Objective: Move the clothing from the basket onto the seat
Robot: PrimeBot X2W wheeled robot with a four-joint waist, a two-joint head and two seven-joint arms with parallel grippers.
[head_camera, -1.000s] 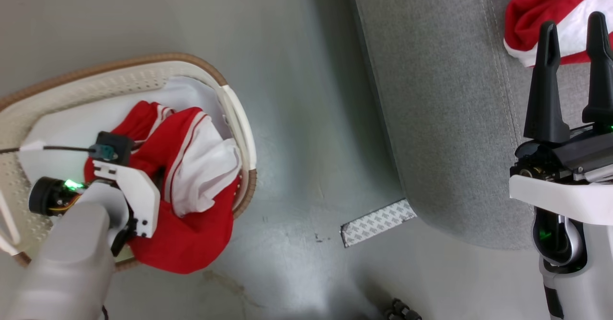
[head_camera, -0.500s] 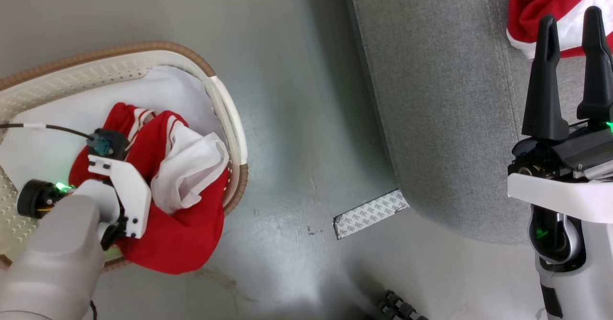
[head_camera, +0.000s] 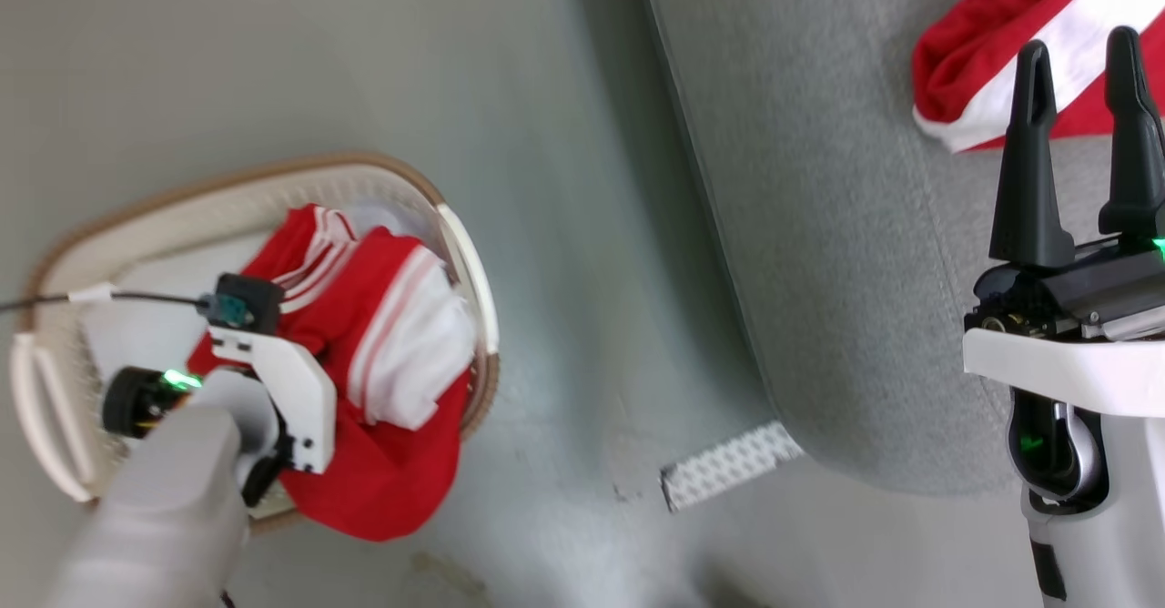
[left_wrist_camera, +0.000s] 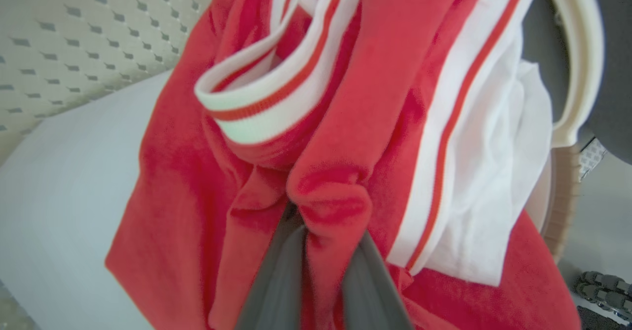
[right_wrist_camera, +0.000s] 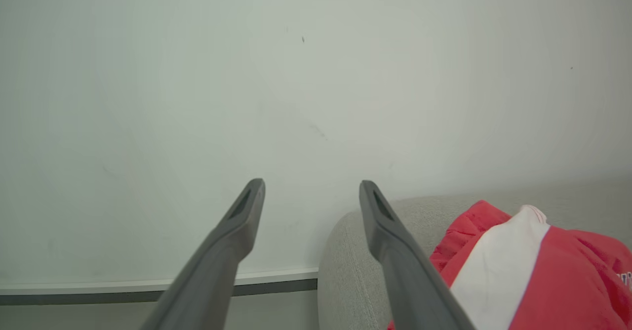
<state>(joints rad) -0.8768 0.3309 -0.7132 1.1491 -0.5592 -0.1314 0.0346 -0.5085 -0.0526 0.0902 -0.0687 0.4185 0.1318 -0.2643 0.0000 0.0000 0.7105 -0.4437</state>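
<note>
Fabric shows close up in my left wrist view: my left pincer (left_wrist_camera: 328, 221) is closed to a narrow pinch on a fold of the red clothing (left_wrist_camera: 187, 172), the cloth bunched between its two fingers. The basket (left_wrist_camera: 74, 38) wall and the white sheet (left_wrist_camera: 64, 196) lie behind it. In the head view my wrist mount (head_camera: 291, 390) hides that grip, and the garment lies heaped in the basket's right end, spilling over its edge toward the floor (head_camera: 564, 226). My right pincer (head_camera: 1078, 44) stands wide apart and holds nothing. It shows over the seat (head_camera: 819, 226), where a second red-and-white garment (head_camera: 965, 62) lies, cut off at the frame edge. My right wrist view adds a pale wall (right_wrist_camera: 296, 73) beyond the seat's rounded end. Blur in the head view makes the striped trim hard to read there.
</note>
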